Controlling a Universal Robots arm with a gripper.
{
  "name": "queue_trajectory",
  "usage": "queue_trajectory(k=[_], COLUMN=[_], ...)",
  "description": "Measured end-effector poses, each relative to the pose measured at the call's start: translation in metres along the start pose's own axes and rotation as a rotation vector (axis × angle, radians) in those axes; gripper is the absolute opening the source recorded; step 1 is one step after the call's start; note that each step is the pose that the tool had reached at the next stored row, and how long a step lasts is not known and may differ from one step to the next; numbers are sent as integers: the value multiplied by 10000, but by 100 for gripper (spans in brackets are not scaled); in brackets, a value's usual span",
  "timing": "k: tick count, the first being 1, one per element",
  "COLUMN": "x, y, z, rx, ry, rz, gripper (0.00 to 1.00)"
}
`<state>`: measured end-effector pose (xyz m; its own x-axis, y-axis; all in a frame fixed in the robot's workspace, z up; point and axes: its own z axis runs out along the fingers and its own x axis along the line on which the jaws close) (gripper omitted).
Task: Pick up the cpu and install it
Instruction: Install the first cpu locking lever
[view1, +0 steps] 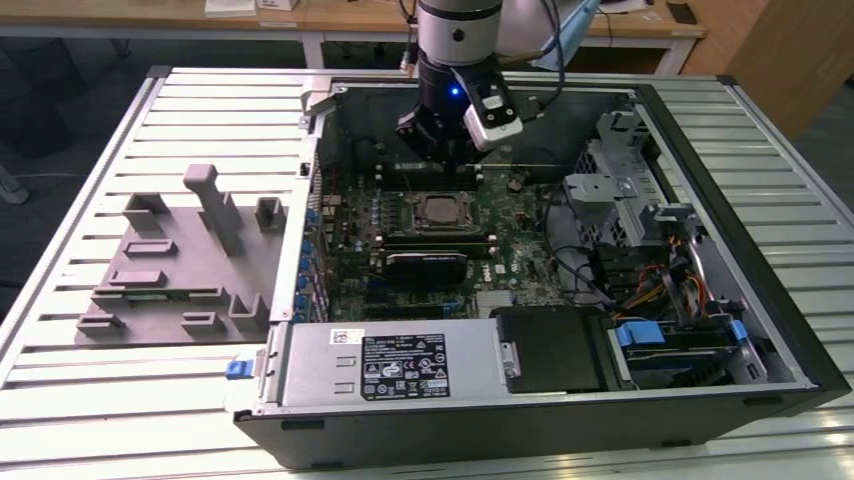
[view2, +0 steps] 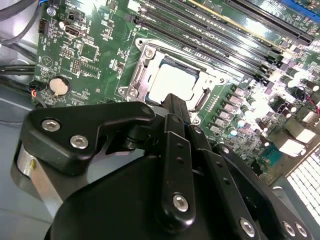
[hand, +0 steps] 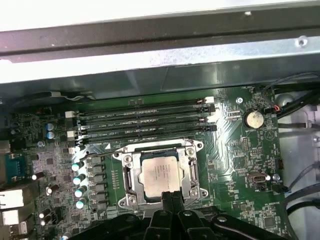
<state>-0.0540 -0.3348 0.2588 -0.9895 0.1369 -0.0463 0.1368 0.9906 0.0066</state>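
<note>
While the grey fixture (view1: 174, 265) lies on the bench (view1: 80, 130) at nine o'clock of the open case (view1: 534, 440), the cpu (view1: 438, 210) sits flat in its socket (hand: 125, 175) on the motherboard (view1: 523, 215) — six o'clock from the claw (view1: 435, 160) in the exterior view. Claw tips together, gripping nothing — cpu near them.

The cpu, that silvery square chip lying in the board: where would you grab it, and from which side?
Probably by two opposite edges of its thin rim, coming straight down from above. The cpu lies flat in the socket frame on the green board, so its top faces up, and the frame crowds its sides, leaving no way in from the side.
</note>
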Motion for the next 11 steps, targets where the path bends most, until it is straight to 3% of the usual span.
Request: queue_trajectory(k=[11], x=[11], y=[-2], z=[-3], rx=[2], ry=[1], rz=[0], gripper=[11])
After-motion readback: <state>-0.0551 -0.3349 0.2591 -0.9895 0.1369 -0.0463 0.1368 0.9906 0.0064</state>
